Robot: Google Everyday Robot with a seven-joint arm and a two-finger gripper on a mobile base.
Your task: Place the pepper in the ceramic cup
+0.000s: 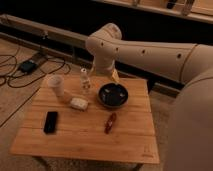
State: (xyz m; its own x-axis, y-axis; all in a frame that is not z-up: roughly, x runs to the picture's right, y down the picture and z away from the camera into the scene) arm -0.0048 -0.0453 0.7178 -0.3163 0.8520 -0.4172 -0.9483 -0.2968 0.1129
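The pepper (110,122) is a small dark-red chili lying on the wooden table (85,137), right of centre and just in front of the dark bowl. The white ceramic cup (56,85) stands upright at the table's back left. My white arm reaches in from the right, bends above the table's back edge and points down. The gripper (113,76) hangs at the back edge, just behind the bowl. It is well apart from the pepper and from the cup, and mostly hidden by the arm.
A wide dark round bowl (112,95) sits at the back centre. A small clear bottle (85,80) stands between the cup and the bowl. A small white object (78,104) lies in front of the bottle. A black phone (50,122) lies at the left. Cables run on the floor at the left.
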